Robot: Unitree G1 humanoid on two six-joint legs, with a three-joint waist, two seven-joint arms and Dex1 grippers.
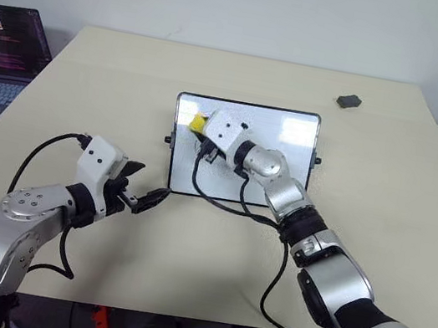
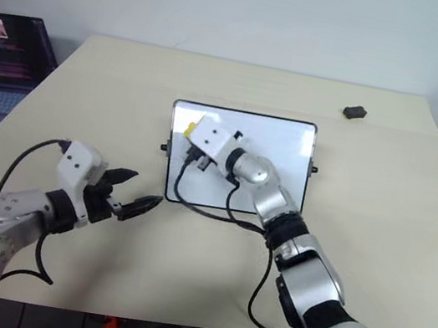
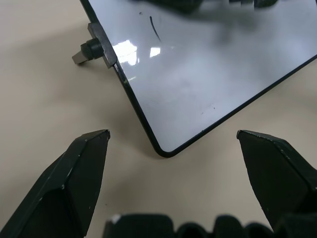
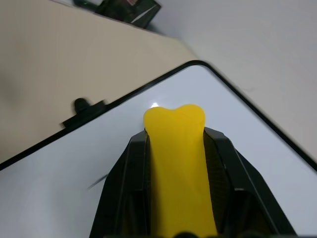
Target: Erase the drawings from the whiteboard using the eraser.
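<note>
Yellow eraser (image 4: 176,163) pinched in right gripper (image 1: 201,125) over whiteboard (image 1: 292,134), left gripper (image 1: 145,187) spread

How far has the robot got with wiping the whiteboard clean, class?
Done: the eraser is picked up, clamped in the right tool. In hand: it is held over the whiteboard's upper-left area. Left: a black stroke remains near the board's left side, so wiping isn't finished. The left tool waits open beside the near-left corner.
</note>
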